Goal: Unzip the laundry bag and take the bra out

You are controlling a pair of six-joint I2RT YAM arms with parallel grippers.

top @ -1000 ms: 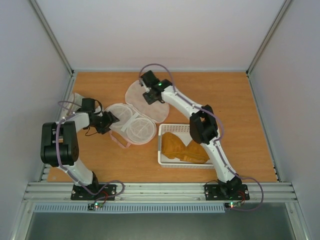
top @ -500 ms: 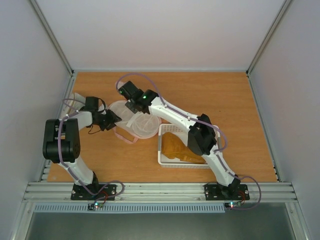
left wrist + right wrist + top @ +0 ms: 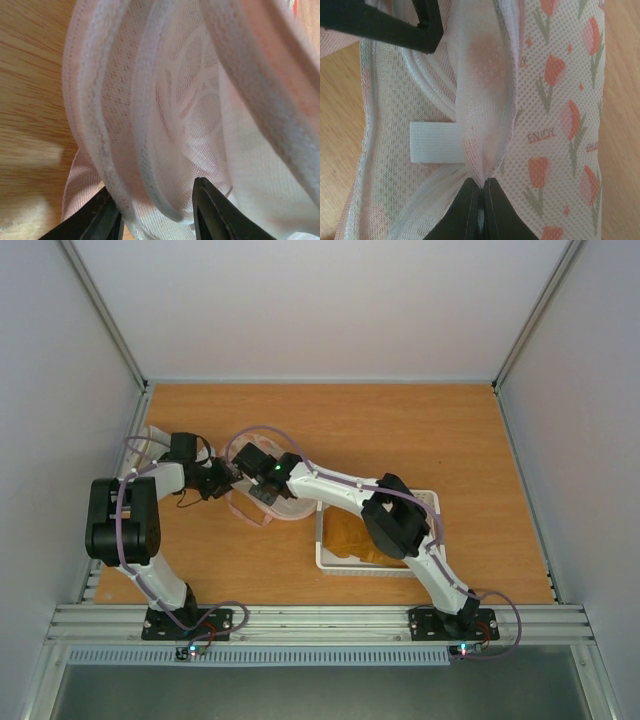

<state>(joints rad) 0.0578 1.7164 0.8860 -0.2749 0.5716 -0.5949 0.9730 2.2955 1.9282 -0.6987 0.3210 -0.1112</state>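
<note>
The laundry bag (image 3: 283, 508), cream with pink tulip prints and a pink edge, lies folded on the wooden table left of the basket. My left gripper (image 3: 228, 478) is part open around its left rim. In the left wrist view the padded rim (image 3: 150, 165) runs between my left gripper's jaws (image 3: 157, 212). My right gripper (image 3: 250, 485) is shut on a pinch of the bag's mesh flap (image 3: 485, 125), fingertips together (image 3: 481, 192), beside the printed side (image 3: 560, 125). The mustard-brown bra (image 3: 352, 535) lies in the white basket (image 3: 365, 569).
A white tab (image 3: 432, 142) is sewn inside the bag. A left finger (image 3: 395, 25) shows close ahead in the right wrist view. A translucent mesh sack (image 3: 148, 438) lies at the table's far left edge. Grey walls enclose the table.
My right gripper has swung from the back of the table forward and left, carrying the bag's flap over onto its other half, close to my left gripper. The left gripper has barely moved.
</note>
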